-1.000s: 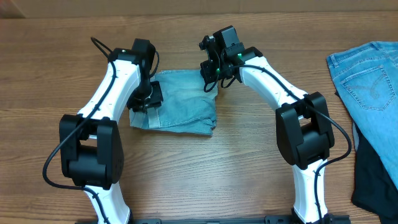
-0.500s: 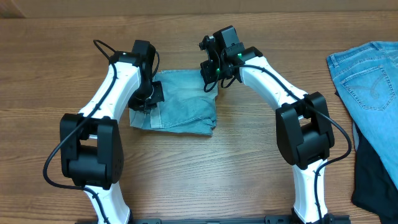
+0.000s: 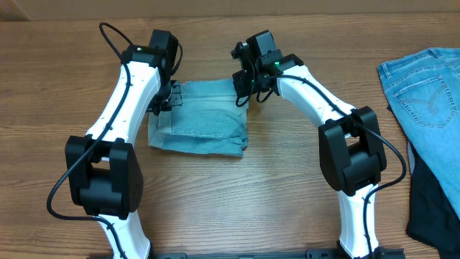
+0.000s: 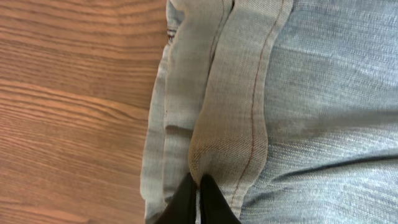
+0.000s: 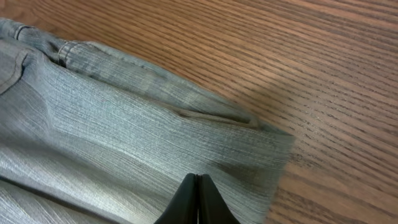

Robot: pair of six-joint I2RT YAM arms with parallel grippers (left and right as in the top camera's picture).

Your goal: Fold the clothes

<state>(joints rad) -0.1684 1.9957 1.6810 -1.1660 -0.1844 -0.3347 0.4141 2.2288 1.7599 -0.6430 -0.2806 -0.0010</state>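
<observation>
Overhead view is showing the shorts (image 3: pixel 205 124) lying folded into a compact rectangle on the table (image 3: pixel 237 201) between my two arms, long axis running left to right. I am reading the left gripper (image 3: pixel 164 97) at the bundle's upper-left corner and the right gripper (image 3: pixel 244 92) at its upper-right corner, each equally near its own end. Left wrist view is showing black fingertips (image 4: pixel 198 198) pressed together at a stitched hem; whether cloth is pinched I cannot tell. Right wrist view is showing the right fingers (image 5: pixel 198 200) likewise closed at the fabric's edge, grip unclear. The denim is looking pale, faded blue, layered, with seams showing. Light blue jeans (image 3: pixel 424 93) are lying well apart at the right.
</observation>
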